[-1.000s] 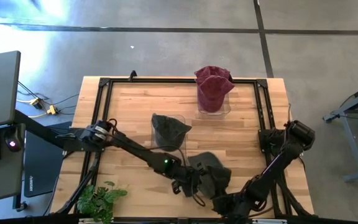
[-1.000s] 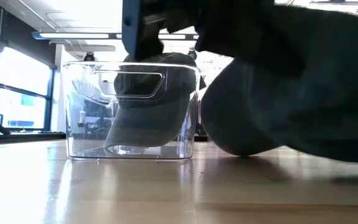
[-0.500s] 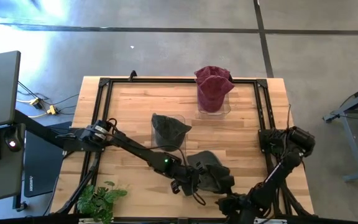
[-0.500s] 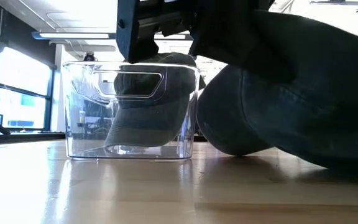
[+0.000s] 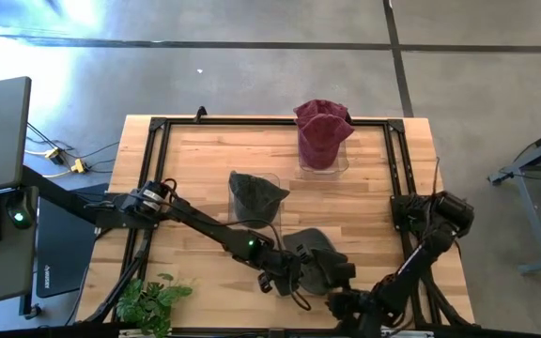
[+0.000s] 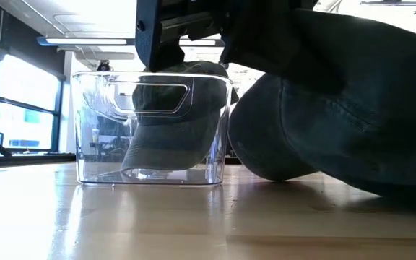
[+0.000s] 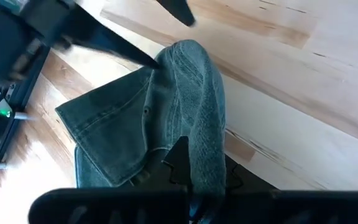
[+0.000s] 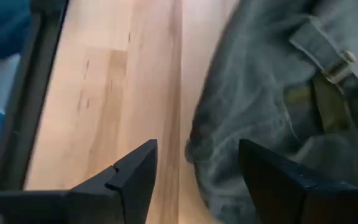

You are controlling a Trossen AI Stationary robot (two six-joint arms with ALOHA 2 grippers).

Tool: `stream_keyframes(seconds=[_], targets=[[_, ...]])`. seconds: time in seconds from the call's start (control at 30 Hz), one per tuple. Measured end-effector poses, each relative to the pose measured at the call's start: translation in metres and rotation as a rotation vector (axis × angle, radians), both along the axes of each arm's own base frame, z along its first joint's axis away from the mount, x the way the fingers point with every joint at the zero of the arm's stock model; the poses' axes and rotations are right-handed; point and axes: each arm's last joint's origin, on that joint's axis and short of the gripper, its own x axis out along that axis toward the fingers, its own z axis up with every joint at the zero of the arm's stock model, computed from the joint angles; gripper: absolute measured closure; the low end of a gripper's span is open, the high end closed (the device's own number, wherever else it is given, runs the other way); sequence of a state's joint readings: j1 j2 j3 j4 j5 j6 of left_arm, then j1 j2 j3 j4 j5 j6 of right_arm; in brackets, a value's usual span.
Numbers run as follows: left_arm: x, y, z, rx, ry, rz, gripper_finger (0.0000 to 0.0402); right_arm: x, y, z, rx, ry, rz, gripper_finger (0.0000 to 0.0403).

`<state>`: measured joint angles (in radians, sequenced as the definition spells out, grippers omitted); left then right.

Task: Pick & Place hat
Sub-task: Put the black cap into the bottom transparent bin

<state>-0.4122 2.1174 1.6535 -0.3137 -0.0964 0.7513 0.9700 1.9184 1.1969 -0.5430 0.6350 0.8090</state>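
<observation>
In the left pincer (image 7: 194, 186), the hat (image 7: 166, 118) sits pinched.

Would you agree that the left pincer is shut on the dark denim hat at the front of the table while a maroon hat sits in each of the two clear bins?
Not quite: only the far bin holds a maroon hat; the near bin holds a dark grey hat, as the high view shows. The rest stands: the left pincer is shut on the denim hat.

Left pincer (image 7: 194, 186) clamped on grey-green denim hat (image 7: 166, 118) at frame centre; wooden table (image 7: 291, 74) upper right.
</observation>
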Motion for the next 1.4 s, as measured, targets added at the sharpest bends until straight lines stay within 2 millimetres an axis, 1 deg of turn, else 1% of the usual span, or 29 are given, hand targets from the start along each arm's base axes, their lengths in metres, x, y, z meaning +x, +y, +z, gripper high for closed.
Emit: stream_keyframes(seconds=[0.07,0.13,0.2,0.23,0.33,0.47,0.5,0.57,0.63,0.7,0.77,0.83,0.9,0.97,1.03,1.1,1.17,1.2,1.27,1.33,1.4], targets=[[0.001,0.000,0.001,-0.001,-0.008,0.002,0.0399,0.007,0.001,-0.006,-0.014,0.028,0.068,0.0172],[0.001,0.000,0.001,0.002,-0.018,0.009,0.0399,0.013,0.003,-0.011,-0.034,0.039,0.142,0.0169],[0.002,0.000,0.002,0.012,-0.031,0.024,0.0399,0.018,0.002,-0.014,-0.046,0.032,0.167,0.0180],[0.002,0.001,0.002,0.018,-0.035,0.031,0.0399,0.020,0.001,-0.015,-0.047,0.032,0.161,0.0191],[0.002,0.001,0.002,0.023,-0.037,0.037,0.0399,0.022,-0.004,-0.017,-0.058,0.046,0.118,0.0251],[0.002,0.000,0.002,0.024,-0.039,0.036,0.0399,0.019,-0.006,-0.017,-0.086,0.055,0.101,0.0362],[0.001,0.000,0.003,0.025,-0.037,0.036,0.0399,0.019,-0.006,-0.017,-0.090,0.056,0.108,0.0377],[-0.003,-0.001,0.009,0.023,-0.037,0.050,0.0395,0.019,-0.006,-0.017,-0.091,0.051,0.111,0.0379],[-0.002,-0.001,0.013,0.012,-0.058,0.079,0.0381,0.019,-0.005,-0.014,-0.059,0.038,0.085,0.0363],[-0.007,0.001,0.016,0.037,-0.037,0.116,0.0355,0.020,-0.007,-0.010,-0.016,0.049,0.065,0.0360],[-0.013,0.004,0.025,0.069,-0.035,0.153,0.0321,0.019,-0.008,-0.004,0.010,0.056,0.067,0.0374],[-0.016,0.007,0.036,0.098,-0.062,0.197,0.0284,0.019,-0.011,0.008,0.022,0.040,0.077,0.0383],[-0.029,0.011,0.047,0.165,-0.044,0.255,0.0249,0.020,-0.015,0.020,0.035,0.014,0.074,0.0383],[-0.036,0.012,0.060,0.200,-0.082,0.331,0.0220,0.018,-0.021,0.036,0.043,-0.011,0.063,0.0378],[-0.050,0.010,0.071,0.263,-0.102,0.416,0.0199,0.016,-0.029,0.056,0.053,-0.052,0.054,0.0375],[-0.069,0.007,0.084,0.321,-0.127,0.508,0.0188,0.015,-0.041,0.077,0.057,-0.092,0.052,0.0378],[-0.083,0.002,0.095,0.328,-0.174,0.592,0.0186,0.011,-0.055,0.099,0.049,-0.126,0.055,0.0380],[-0.095,-0.001,0.099,0.338,-0.172,0.621,0.0185,0.010,-0.064,0.111,0.047,-0.147,0.053,0.0380],[-0.120,-0.006,0.103,0.332,-0.152,0.678,0.0185,0.006,-0.082,0.134,0.046,-0.198,0.042,0.0380],[-0.136,-0.011,0.107,0.276,-0.152,0.744,0.0184,0.003,-0.101,0.154,0.044,-0.244,0.031,0.0380],[-0.157,-0.017,0.106,0.260,-0.131,0.792,0.0184,0.001,-0.120,0.172,0.038,-0.291,0.027,0.0380]])
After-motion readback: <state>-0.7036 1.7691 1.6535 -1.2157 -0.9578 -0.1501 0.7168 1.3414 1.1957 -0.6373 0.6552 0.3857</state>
